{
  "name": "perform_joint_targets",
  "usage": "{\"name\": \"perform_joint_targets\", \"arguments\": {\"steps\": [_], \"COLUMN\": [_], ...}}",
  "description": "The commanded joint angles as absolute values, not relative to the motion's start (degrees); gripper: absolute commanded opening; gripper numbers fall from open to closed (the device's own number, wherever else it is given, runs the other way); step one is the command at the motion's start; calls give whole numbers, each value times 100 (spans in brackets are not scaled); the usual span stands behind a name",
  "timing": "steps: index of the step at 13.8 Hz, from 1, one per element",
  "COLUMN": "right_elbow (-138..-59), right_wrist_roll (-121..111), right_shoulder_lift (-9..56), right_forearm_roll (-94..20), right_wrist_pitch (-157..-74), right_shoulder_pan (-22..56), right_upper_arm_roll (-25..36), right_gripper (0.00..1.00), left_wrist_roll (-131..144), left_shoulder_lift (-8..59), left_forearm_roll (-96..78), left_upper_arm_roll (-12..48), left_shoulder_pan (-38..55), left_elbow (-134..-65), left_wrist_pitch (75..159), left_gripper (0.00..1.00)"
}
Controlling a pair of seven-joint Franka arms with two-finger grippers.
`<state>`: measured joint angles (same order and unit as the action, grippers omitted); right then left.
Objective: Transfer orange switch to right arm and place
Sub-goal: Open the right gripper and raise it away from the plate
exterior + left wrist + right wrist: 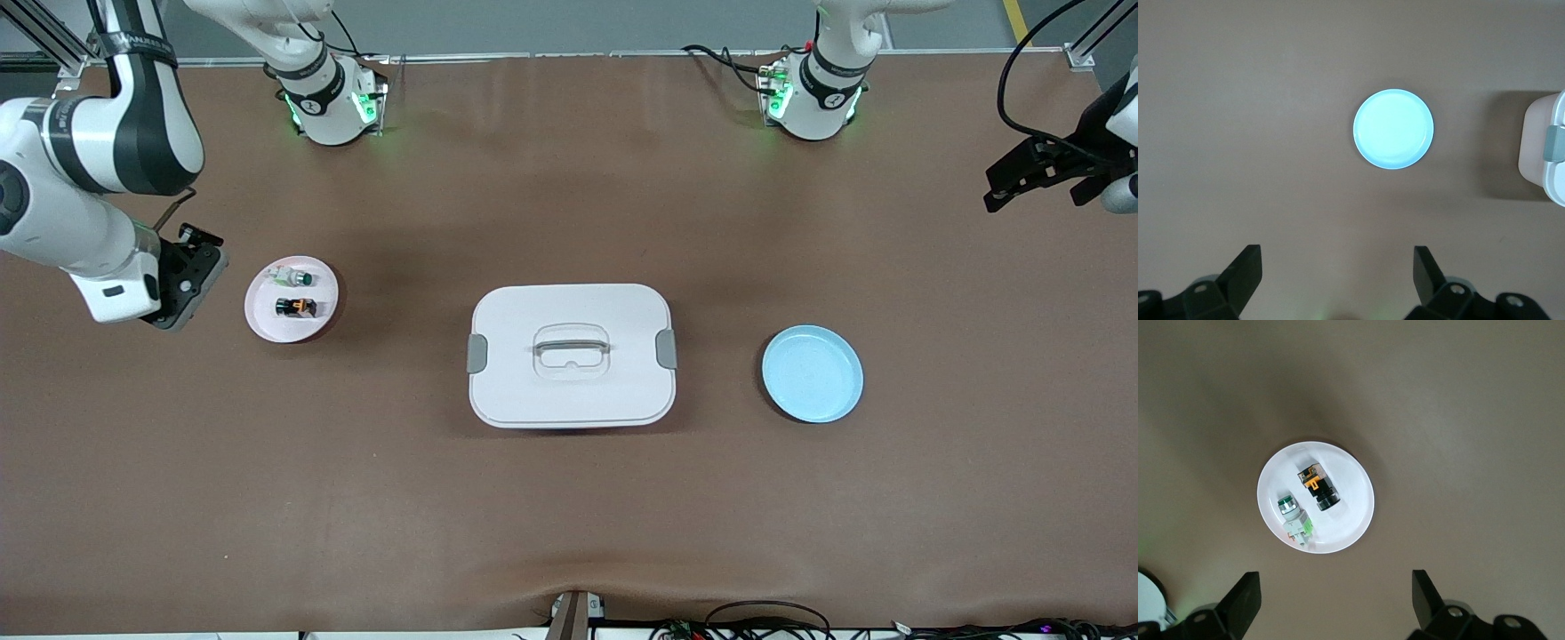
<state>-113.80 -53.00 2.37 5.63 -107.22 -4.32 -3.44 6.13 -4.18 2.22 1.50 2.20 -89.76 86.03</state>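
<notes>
The orange switch [296, 308] [1317, 487], small and black with an orange end, lies on a small white plate [267, 311] [1351, 513] toward the right arm's end of the table. My right gripper [196, 271] [1335, 587] hangs open and holds nothing, up in the air beside that plate. My left gripper [1036, 178] [1337, 263] is open too, with nothing between its fingers, high over the left arm's end of the table.
A small white part with a green tip [293, 277] [1293, 517] shares the white plate. A white lidded box with a handle [571, 356] [1545, 150] sits mid-table. A light blue plate [812, 373] [1393, 129] lies toward the left arm's end.
</notes>
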Motion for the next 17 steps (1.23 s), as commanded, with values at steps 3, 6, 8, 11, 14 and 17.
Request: {"name": "perform_joint_targets", "arguments": {"steps": [3,6,8,11,14,17], "right_elbow": [-10356,-9801,-9625,-9388,-8835,-8596], "right_wrist_roll": [-3964,-3301,-2194,-1468,-1468,-1476], "right_shoulder_lift": [430,580,571,536,545,554], "right_forearm_roll": [694,642,642,598,598,598], "right_wrist_pitch": [-10091,-9503,-9440,-9396,-8800,-8640], "right_shoulder_pan": [-413,-580,-536,-694,-729,-625], "right_upper_arm_roll": [-325,-299,-308,-299,-290,-351], "right_gripper": [100,100,100,100,100,100], "left_wrist_roll": [483,492,483,492,483,483], "left_shoulder_lift": [-352,-352,-360,-360,-360,-360], "left_forearm_roll": [158,149,149,149,141,141], "left_upper_arm_roll": [132,167,176,184,202,202], "left_shoulder_pan": [255,237,246,246,220,237], "left_elbow": [-8824,-8824,-8816,-8815,-8816,-8815], "left_wrist_pitch": [8473,8473,8473,8473,8473,8473], "left_gripper": [100,100,100,100,100,100]}}
